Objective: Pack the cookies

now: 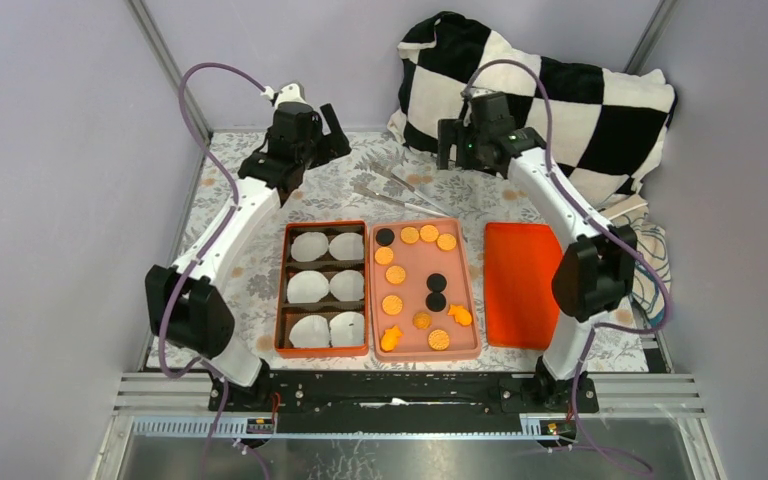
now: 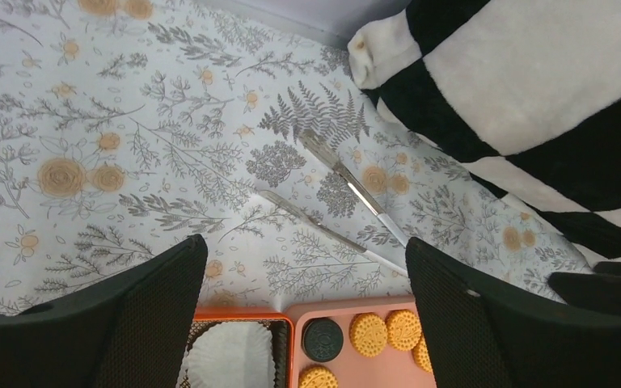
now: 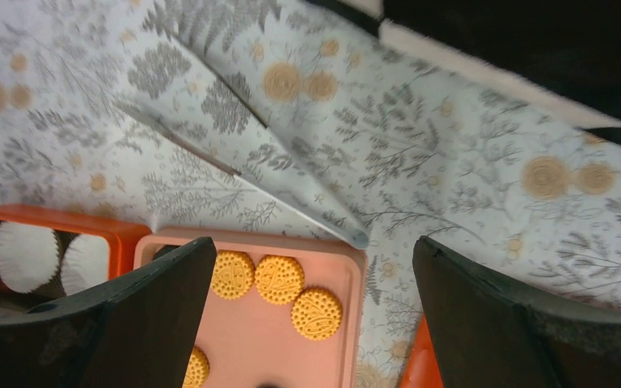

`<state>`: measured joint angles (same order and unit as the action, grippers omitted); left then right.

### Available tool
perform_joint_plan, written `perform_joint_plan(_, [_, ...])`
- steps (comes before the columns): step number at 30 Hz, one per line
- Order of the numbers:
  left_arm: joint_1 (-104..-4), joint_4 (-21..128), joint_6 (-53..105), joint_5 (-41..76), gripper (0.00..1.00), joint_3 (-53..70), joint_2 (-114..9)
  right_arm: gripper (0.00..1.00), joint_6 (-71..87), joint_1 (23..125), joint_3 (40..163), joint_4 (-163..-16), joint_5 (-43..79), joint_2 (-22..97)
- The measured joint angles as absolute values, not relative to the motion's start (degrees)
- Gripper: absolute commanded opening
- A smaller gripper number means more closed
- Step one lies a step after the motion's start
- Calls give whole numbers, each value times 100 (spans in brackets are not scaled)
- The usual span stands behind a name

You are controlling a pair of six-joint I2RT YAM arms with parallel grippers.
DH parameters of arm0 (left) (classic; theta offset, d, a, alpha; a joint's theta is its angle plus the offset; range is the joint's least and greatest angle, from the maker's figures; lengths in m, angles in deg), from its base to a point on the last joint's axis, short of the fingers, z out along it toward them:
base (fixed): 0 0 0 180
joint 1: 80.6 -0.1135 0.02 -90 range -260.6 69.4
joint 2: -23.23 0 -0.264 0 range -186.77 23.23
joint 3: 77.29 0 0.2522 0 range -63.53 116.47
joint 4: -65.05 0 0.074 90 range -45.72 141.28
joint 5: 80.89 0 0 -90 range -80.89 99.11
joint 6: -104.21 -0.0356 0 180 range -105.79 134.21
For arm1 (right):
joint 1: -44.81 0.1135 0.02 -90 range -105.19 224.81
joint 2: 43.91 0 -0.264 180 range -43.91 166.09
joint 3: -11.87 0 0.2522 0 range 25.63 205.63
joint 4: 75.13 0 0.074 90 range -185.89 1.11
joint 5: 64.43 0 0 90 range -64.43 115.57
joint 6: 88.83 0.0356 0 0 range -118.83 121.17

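Between the two arms, near the front of the flowered cloth (image 1: 243, 262), sit the cookies (image 1: 395, 274) – golden rounds, a few black ones and a couple of odd orange shapes – spread loose across a pink tray (image 1: 457, 272). Just left of it, touching or nearly so, is an orange box (image 1: 282, 290) divided into compartments, each lined with white paper cups (image 1: 309, 246); none holds a cookie, so the packing looks not yet begun. An orange lid (image 1: 522, 285) lies flat to the right, presumably kept aside for closing. Metal tongs (image 2: 354, 184) rest on the cloth just beyond the tray, in front of a checkered pillow (image 1: 560, 90). Both arms reach out over that far stretch: the left gripper (image 2: 306, 245) has its jaws spread wide and empty to the left of the tongs, and the right gripper (image 3: 314, 242) is likewise wide and empty over the tray's far edge – my guess is one of them is lining up on the tongs, the tool for lifting cookies cleanly.
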<state>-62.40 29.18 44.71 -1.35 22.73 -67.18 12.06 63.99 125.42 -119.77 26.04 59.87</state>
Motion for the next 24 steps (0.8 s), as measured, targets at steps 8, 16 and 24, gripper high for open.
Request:
perform_joint_plan(8, [-6452, 2861, 4628, 202, 96, 2245, -6865, 97, 1187, 6885, 12769, -12073, 2703, 6995])
perform_joint_plan(16, [-6522, 2863, 4689, 414, 96, 2245, -7103, 100, 1145, 6946, 13349, -12160, 2698, 7893])
perform_joint_plan(24, [-6647, 2870, 4707, 598, 96, 2243, -7262, 100, 1005, 7359, 13569, -12235, 2541, 8376])
